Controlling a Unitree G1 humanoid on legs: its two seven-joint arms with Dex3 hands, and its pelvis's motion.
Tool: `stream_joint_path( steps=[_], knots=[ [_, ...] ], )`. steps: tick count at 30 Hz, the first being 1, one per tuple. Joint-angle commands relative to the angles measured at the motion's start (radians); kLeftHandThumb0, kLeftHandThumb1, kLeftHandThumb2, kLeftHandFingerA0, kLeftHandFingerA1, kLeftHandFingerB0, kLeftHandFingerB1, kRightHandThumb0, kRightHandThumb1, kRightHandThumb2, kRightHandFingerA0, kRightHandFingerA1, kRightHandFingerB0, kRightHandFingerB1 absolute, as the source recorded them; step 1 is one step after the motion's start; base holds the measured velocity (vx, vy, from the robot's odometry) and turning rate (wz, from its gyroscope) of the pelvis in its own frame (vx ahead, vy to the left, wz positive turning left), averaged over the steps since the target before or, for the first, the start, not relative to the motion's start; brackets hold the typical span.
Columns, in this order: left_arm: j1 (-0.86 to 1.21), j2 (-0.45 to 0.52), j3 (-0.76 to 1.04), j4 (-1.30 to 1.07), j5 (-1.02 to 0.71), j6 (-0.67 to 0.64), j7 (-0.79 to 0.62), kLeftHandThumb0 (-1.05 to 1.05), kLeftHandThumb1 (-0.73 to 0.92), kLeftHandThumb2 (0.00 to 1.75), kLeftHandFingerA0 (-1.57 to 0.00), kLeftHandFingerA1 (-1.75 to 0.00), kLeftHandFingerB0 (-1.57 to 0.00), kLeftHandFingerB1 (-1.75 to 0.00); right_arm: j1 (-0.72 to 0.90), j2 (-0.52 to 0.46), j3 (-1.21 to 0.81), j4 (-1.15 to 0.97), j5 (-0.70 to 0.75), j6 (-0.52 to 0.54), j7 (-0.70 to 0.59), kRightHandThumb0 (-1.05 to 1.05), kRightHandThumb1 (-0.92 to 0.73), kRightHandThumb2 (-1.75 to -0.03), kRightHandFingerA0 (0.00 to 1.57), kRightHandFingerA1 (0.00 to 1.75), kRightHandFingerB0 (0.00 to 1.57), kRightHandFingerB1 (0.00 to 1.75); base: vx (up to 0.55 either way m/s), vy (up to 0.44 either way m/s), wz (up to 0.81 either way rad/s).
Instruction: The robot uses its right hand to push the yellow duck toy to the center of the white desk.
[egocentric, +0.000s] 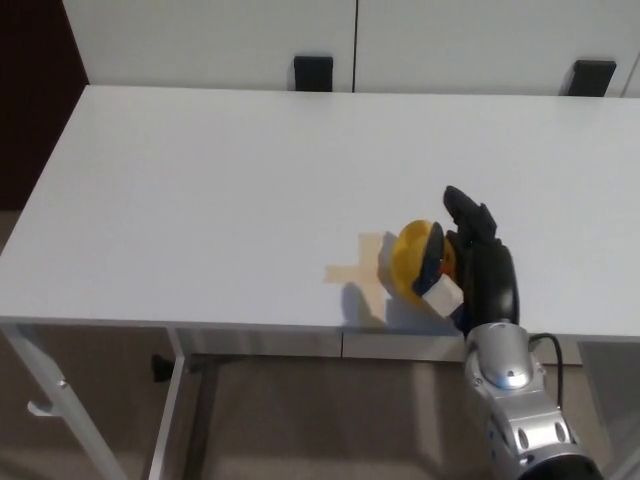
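The yellow duck toy (410, 262) stands on the white desk (200, 180), near the front edge and a little right of the middle. It covers the right arm of a tan tape cross (350, 272). My right hand (482, 272) comes in from the lower right and presses against the duck's right side. It is open: one black finger (463, 208) points away behind the toy and a white-tipped thumb (441, 296) sits at its front. My left hand does not show.
Two black brackets (313, 72) (588, 76) stand at the desk's back edge against a white wall. A dark panel fills the far left. The desk's front edge runs just below the duck, with white legs (60, 400) and brown floor beneath.
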Motion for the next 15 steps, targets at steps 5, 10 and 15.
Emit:
stream_joint_path(
  steps=[5, 10, 15],
  knots=[
    [-0.001, 0.013, -0.008, 0.006, 0.010, -0.032, -0.008, -0.23, 0.68, 0.61, -0.75, -0.54, -0.73, -0.49, -0.011, 0.036, 0.046, 0.014, -0.015, 0.042, 0.035, -0.87, -0.92, -0.81, 0.01, 0.46, 0.09, 0.33, 0.00, 0.000, 0.00],
    [0.003, 0.005, -0.003, 0.005, 0.004, -0.033, -0.006, -0.18, 0.69, 0.60, -0.75, -0.61, -0.82, -0.53, 0.012, 0.052, 0.075, -0.005, -0.029, 0.065, 0.030, -0.86, -0.80, -1.21, 0.01, 0.44, 0.09, 0.32, 0.00, 0.000, 0.00],
    [-0.004, 0.001, 0.002, 0.007, 0.000, -0.025, -0.004, -0.19, 0.67, 0.60, -0.76, -0.65, -0.81, -0.55, 0.020, 0.057, 0.089, 0.006, -0.034, 0.049, 0.029, -0.92, -0.83, -1.21, 0.02, 0.44, 0.09, 0.36, 0.00, 0.000, 0.00]
  ],
)
